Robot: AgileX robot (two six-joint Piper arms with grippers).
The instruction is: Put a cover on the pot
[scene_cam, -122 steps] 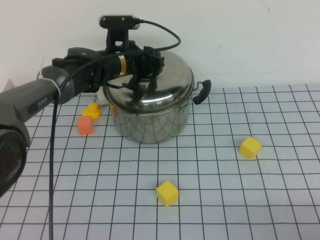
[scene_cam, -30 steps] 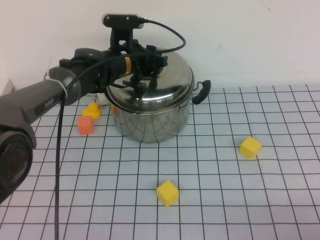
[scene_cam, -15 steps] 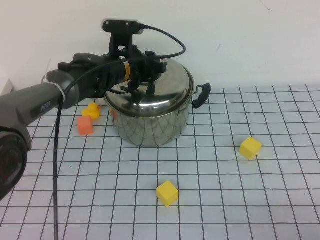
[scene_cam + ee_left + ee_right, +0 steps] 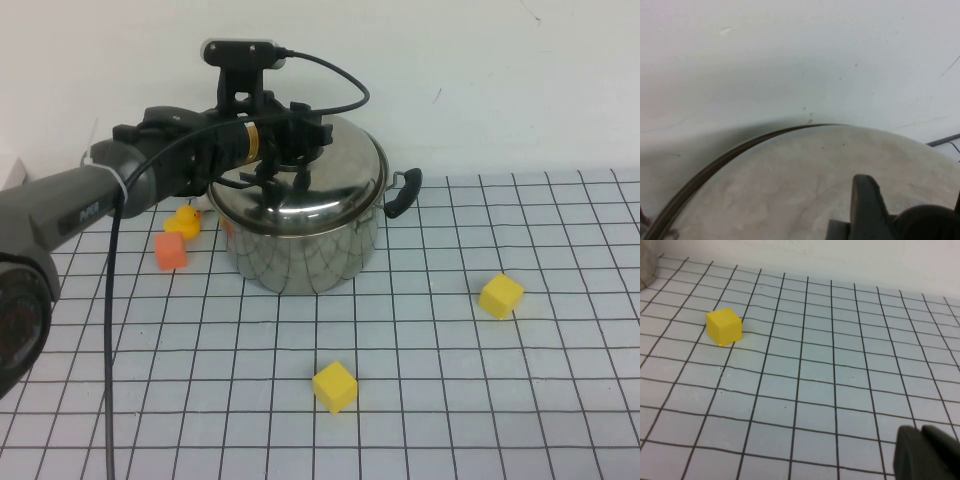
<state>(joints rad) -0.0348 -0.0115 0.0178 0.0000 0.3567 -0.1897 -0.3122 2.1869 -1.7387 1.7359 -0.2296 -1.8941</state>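
White wall behind; gridded bench (image 4: 480, 400) in front, black lines on pale blue-grey.

Pot (image 4: 305, 245) stands at the back of the bench, near the wall. Lid (image 4: 300, 190) sits on it, domed steel, seated level on the rim. One black pot handle (image 4: 403, 190) sticks out on the pot's right side.

Left arm reaches in from the pot's left, over the lid. Left pincer (image 4: 272, 172) is at the lid's centre, over the knob. Wrist view shows one dark finger (image 4: 866, 207) just beside the black knob (image 4: 927, 222), lid surface (image 4: 790, 185) filling the lower half. Cannot tell whether the pincer is pinching the knob or spread around it.

Right pincer (image 4: 927, 452) shows only in its own wrist view, a dark tip low over bare grid; shut, holding nothing.

Left of the pot: yellow duck (image 4: 184, 219), close by, and an orange block (image 4: 170, 250) just in front of the duck. Right of the pot, well apart: a yellow block (image 4: 500, 295), also in the right wrist view (image 4: 724, 326). In front of the pot, well apart: a second yellow block (image 4: 334, 386).
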